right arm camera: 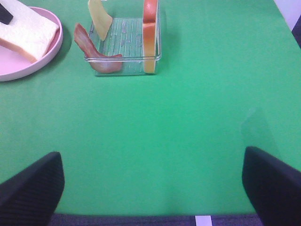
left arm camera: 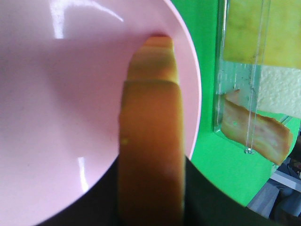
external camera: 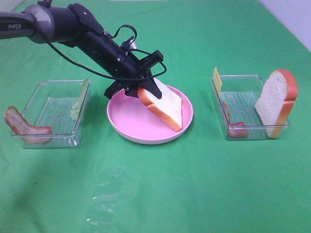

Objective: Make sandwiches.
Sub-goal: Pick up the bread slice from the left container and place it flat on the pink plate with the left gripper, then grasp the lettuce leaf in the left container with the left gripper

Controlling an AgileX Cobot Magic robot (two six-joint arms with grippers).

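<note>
My left gripper [external camera: 146, 87] is shut on a white bread slice [external camera: 167, 109] with orange-brown crust. It holds the slice tilted, with the low end resting on the round pink plate [external camera: 131, 127]. The left wrist view shows the slice's crust [left arm camera: 150, 141] close up over the plate [left arm camera: 56, 117]. A second bread slice [external camera: 277, 102] stands in the right clear tray [external camera: 243, 99] with a bacon strip [external camera: 235, 130] and a yellow cheese slice [external camera: 216, 80]. The left clear tray [external camera: 53, 109] holds bacon [external camera: 24, 127] and pale green lettuce [external camera: 80, 99]. My right gripper [right arm camera: 150, 160] is open and empty, out of the exterior view.
The right wrist view shows the right tray [right arm camera: 127, 35] with cheese [right arm camera: 100, 19], bacon [right arm camera: 91, 47] and bread [right arm camera: 149, 33], and the plate's rim [right arm camera: 47, 52] beside it. Green cloth covers the table [external camera: 194, 184].
</note>
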